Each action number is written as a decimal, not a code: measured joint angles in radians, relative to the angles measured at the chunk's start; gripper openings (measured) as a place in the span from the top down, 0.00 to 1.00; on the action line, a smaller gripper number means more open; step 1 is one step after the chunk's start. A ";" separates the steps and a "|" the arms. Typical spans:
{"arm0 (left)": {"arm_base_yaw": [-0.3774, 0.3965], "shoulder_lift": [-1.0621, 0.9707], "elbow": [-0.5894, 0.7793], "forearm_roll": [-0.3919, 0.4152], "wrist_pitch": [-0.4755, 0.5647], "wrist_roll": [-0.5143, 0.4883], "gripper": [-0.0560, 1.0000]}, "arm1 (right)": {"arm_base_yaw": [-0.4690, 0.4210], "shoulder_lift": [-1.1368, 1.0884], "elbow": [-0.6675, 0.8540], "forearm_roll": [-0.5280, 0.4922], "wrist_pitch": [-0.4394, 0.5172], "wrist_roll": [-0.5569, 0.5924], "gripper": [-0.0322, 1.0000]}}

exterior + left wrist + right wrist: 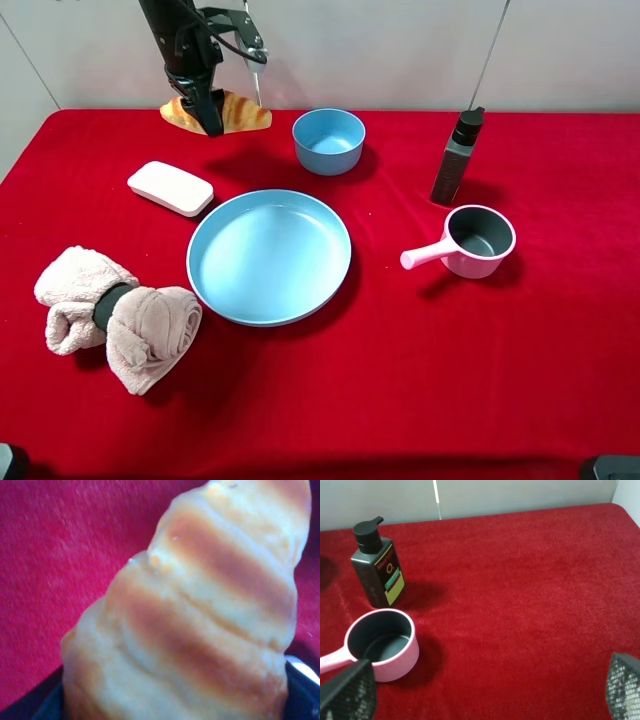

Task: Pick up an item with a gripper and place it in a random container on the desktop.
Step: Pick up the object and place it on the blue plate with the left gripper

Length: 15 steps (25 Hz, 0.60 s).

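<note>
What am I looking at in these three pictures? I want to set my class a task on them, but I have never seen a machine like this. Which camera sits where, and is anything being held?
This is a robot with two arms, each ending in a two-fingered claw. One picture comes from a camera mounted high over a table with a red cloth; the other two come from cameras on the wrists.

In the high view the left gripper is holding a croissant above the table by the far edge. The left wrist view shows that croissant close up.

The right wrist view shows the open right gripper holding nothing, near a pink saucepan and a dark pump bottle.

Also there: a large light-blue plate, a blue bowl, a white block and a rolled pink towel.
</note>
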 joint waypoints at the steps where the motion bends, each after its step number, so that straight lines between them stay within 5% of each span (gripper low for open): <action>1: 0.000 -0.008 -0.001 0.004 0.012 -0.007 0.31 | 0.000 0.000 0.000 0.000 0.000 0.000 0.30; 15: -0.069 -0.071 -0.001 0.044 0.014 -0.091 0.31 | 0.000 0.000 0.000 0.000 0.000 0.000 0.30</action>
